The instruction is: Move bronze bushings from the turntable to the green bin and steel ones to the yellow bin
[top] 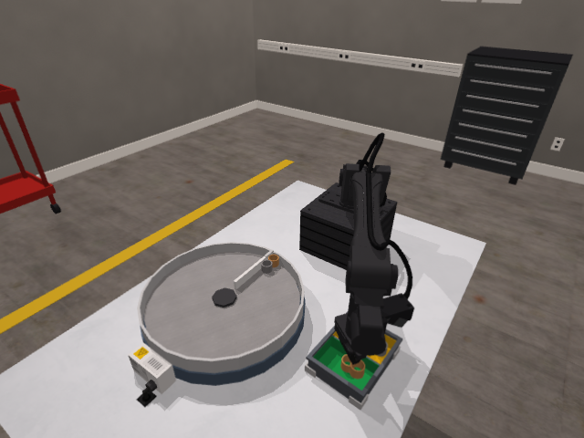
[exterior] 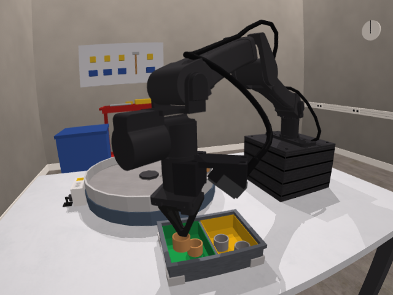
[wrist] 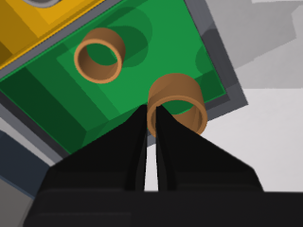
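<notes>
The black parallel gripper [wrist: 151, 113] pinches the wall of 1 bronze cylindrical bushing [wrist: 177, 101] inside the green bin [exterior: 179, 254].

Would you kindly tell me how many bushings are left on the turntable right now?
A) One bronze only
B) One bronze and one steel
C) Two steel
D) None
B: a bronze bushing and a steel bushing sit side by side near the turntable rim in the top view.
</notes>
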Motion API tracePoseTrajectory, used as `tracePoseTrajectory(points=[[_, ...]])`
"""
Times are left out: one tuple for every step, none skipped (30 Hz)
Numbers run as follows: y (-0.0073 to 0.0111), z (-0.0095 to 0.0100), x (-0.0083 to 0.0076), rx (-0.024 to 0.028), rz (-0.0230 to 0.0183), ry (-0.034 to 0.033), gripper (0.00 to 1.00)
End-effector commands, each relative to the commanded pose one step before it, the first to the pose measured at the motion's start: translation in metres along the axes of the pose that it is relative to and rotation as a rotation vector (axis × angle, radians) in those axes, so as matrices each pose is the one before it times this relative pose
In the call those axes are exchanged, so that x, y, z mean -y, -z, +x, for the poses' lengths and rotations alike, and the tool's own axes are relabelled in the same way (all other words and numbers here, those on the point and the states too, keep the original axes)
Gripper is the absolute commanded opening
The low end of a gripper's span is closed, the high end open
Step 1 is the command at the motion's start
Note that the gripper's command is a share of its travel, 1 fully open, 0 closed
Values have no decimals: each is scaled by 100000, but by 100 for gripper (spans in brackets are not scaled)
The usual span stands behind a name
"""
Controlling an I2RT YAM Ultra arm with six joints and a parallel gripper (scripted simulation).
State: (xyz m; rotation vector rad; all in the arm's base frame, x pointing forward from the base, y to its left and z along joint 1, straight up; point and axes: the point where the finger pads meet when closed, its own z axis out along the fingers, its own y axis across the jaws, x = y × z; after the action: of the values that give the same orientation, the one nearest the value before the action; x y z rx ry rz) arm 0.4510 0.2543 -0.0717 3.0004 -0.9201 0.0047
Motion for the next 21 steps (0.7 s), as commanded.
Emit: tracePoseTrajectory(points=[[1848, 322, 756, -1885, 3062, 885, 0], [0, 0, 0, 0, 0, 0, 0], [0, 2, 0, -2, 5, -1, 0], [-3, 31, 41, -100, 195, -5, 0], [-222, -17, -72, 66, -133, -6, 0], [-407, -77, -203, 272, -537, -15, 0], [-450, -108, -268, 380, -750, -30, 0], [-15, 23, -12, -26, 50, -43, 0], [-6, -26, -92, 153, -301, -31, 0], [150, -5, -32, 88, -174, -22, 0], [0, 0, 0, 0, 0, 0, 0], [0, 0, 0, 0, 0, 0, 0], [846, 397, 762, -1382, 2717, -77, 0], [7, 4, 7, -13, 26, -4, 0], [0, 0, 0, 0, 0, 0, 0], [0, 0, 0, 1, -1, 0, 0], [0, 0, 0, 0, 0, 0, 0], [0, 0, 0, 0, 0, 0, 0], [0, 0, 0, 0, 0, 0, 0], [0, 0, 0, 0, 0, 0, 0], [0, 0, 0, 0, 0, 0, 0]])
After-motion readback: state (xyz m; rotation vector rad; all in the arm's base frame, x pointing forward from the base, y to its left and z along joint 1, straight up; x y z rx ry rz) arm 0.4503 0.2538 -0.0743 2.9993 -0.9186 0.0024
